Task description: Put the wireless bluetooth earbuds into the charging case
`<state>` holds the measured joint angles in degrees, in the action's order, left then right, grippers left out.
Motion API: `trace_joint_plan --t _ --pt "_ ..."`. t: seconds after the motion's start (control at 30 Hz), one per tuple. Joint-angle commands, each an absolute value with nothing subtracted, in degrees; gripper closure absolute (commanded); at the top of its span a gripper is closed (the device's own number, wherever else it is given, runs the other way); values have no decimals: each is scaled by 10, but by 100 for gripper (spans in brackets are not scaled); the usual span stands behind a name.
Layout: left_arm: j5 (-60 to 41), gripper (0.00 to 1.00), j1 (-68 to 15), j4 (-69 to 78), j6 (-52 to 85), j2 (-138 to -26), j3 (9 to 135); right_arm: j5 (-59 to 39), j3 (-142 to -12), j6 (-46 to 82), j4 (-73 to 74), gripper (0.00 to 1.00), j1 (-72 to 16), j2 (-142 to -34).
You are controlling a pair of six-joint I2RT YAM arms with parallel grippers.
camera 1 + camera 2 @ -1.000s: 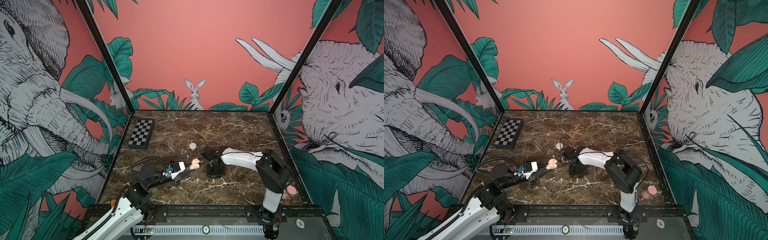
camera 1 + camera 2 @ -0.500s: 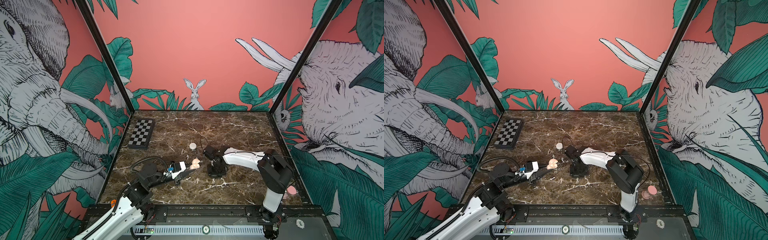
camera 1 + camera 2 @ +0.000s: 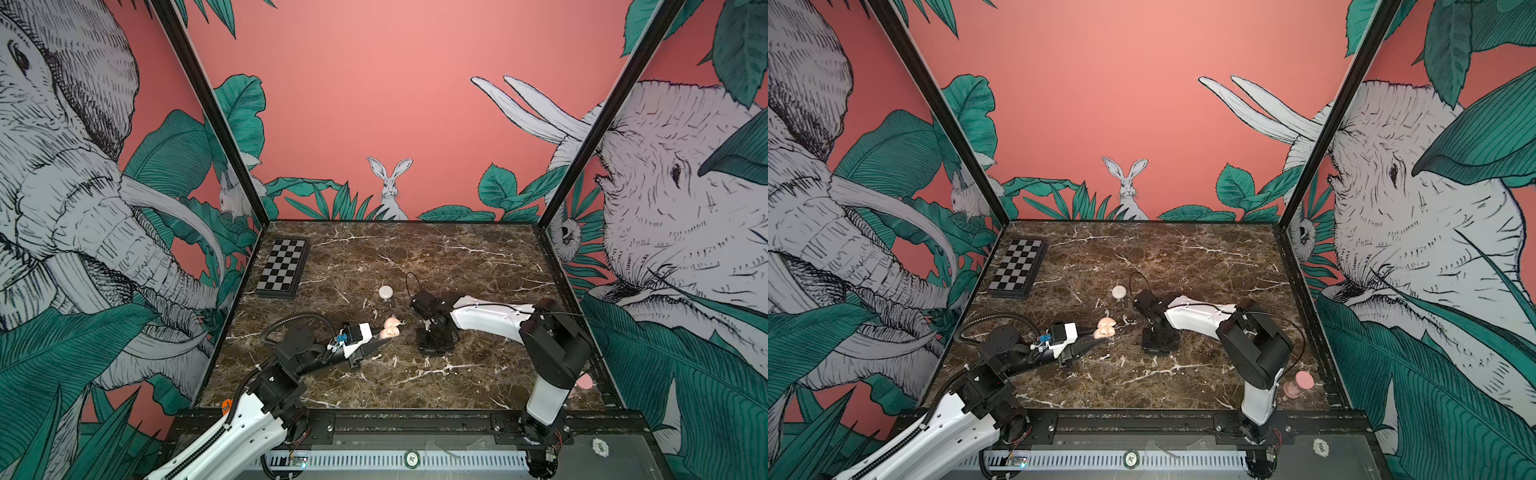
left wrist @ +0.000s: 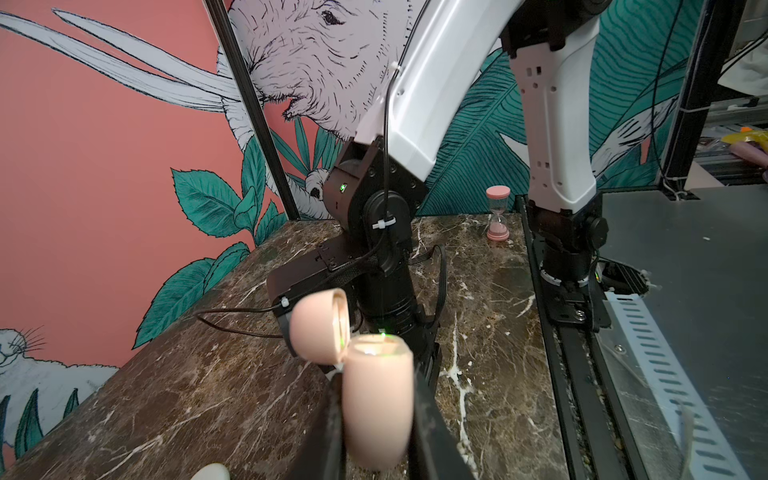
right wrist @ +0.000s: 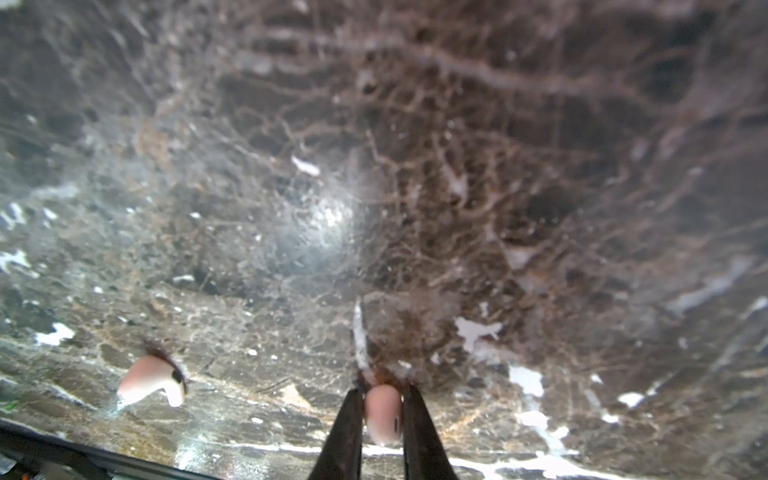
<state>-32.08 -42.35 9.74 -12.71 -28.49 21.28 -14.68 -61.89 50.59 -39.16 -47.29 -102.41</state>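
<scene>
right end effector point(image 5: 383, 391) pinches earbud point(image 5: 382, 413); loose earbud point(image 5: 147, 382) beside; left point(image 4: 376, 374) grips case point(image 4: 378, 411).

The table point(image 3: 478, 266) is a brown marble slab with thin white veins, filling the lower middle of both top views. A checkered board point(image 3: 283, 270) lies flat near its upper left corner. A small round white puck point(image 3: 385, 291) sits near the middle. A pink hourglass point(image 3: 1303, 379) stands at the lower right edge. In the right wrist view, one pale earbud point(image 5: 149, 384) lies on the marble.
</scene>
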Motion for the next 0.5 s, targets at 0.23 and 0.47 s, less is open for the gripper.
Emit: trace_joint_plan --t 0.23,0.47 --pt "-329 100 -425 102 -137 -296 229 -144 -571 507 -328 84 -456 -1017" --pt "-330 100 -426 104 -137 -307 229 -151 -552 500 -294 86 -450 -992"
